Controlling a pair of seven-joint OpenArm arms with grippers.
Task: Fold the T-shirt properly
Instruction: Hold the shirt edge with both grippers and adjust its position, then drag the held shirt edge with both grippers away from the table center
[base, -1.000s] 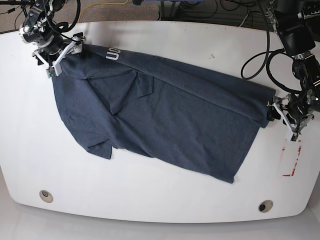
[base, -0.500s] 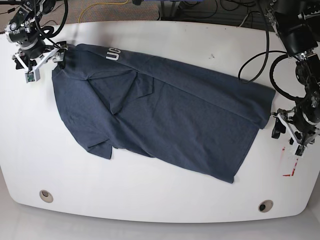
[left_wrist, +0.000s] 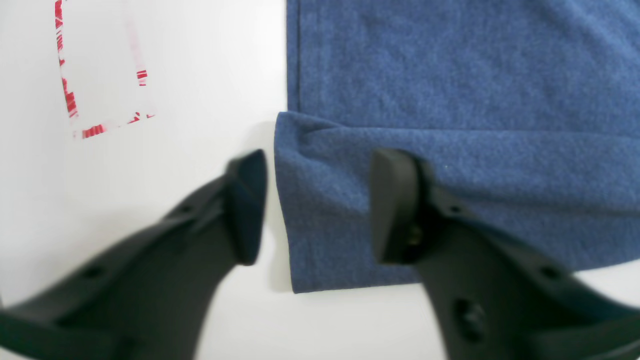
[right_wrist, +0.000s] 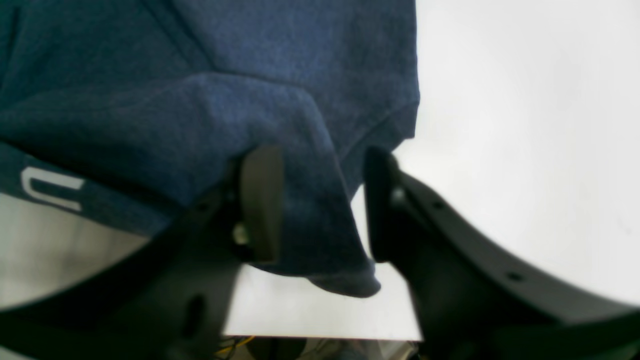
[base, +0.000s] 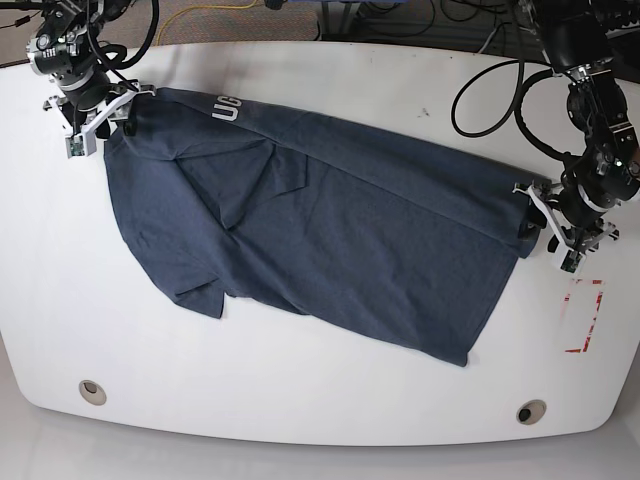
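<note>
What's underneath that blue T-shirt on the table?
Around the T-shirt only the white table shows, so it lies on that. It is folded over itself, so lower cloth layers and anything beneath them are hidden.

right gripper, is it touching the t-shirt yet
Not yet. In the right wrist view the right gripper is above the T-shirt, with no cloth against its fingers.

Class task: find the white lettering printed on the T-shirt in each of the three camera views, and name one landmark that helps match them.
Base: white lettering upper left, near the right hand.
Right wrist: a white letter at the left edge.
Left wrist: not in it.
Shared landmark: the T-shirt itself.
</note>
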